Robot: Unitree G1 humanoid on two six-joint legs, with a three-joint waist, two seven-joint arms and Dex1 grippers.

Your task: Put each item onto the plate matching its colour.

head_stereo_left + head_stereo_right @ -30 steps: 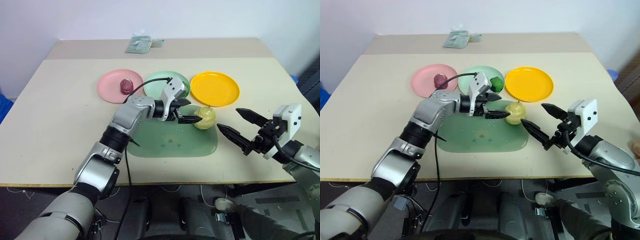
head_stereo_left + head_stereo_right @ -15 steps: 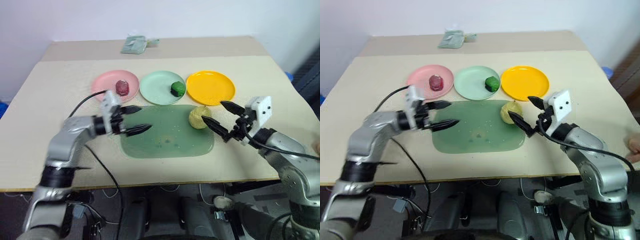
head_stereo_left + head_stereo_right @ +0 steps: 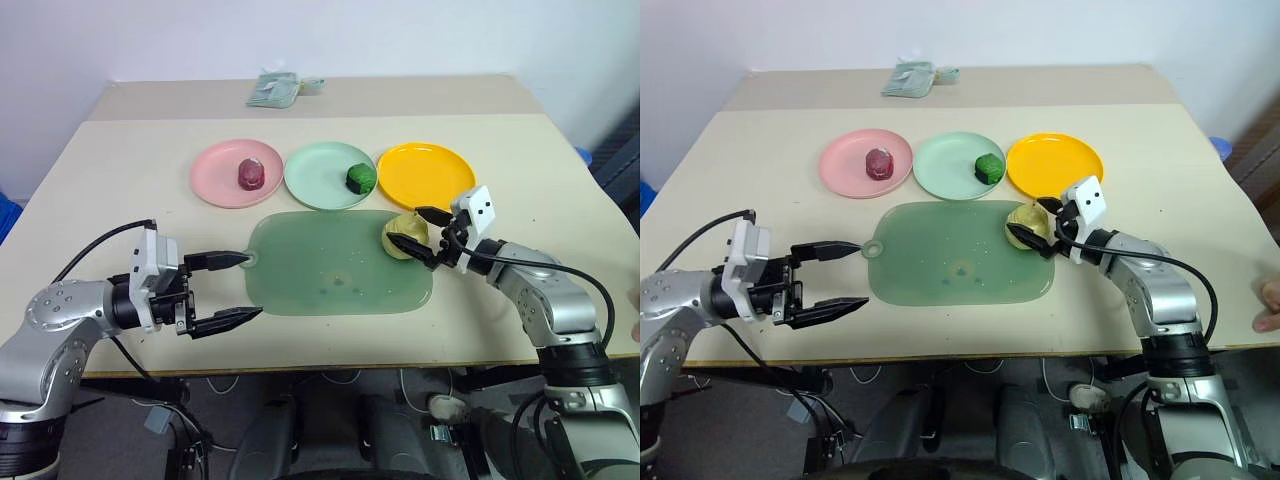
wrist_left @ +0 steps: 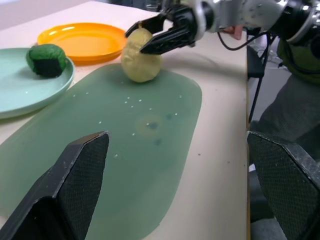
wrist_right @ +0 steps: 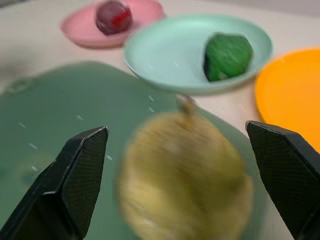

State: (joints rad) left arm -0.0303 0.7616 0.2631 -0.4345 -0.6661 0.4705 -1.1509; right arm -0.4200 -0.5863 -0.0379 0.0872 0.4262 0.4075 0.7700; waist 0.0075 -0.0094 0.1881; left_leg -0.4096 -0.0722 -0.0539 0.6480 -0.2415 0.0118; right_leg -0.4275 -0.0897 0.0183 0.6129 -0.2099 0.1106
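The pale yellow lump (image 3: 405, 237) lies on the right end of the translucent green mat (image 3: 340, 275). My right gripper (image 3: 408, 228) is open, one finger on each side of the lump; whether they touch it I cannot tell. My left gripper (image 3: 254, 285) is open and empty at the mat's left end. On the pink plate (image 3: 215, 175) sits the dark red lump (image 3: 250, 174). The green chunk (image 3: 360, 178) rests on the mint green plate (image 3: 315, 178). The yellow plate (image 3: 427, 176) is bare, just behind the lump.
A folded greenish cloth (image 3: 275, 88) lies at the table's far edge. A person's hand (image 3: 1268, 305) shows at the table's right edge. Bare tabletop stretches to the left of the plates and along the near edge.
My left gripper has drawn back from the yellow lump to the mat's left end. My right gripper has moved in from the right and now straddles the lump.
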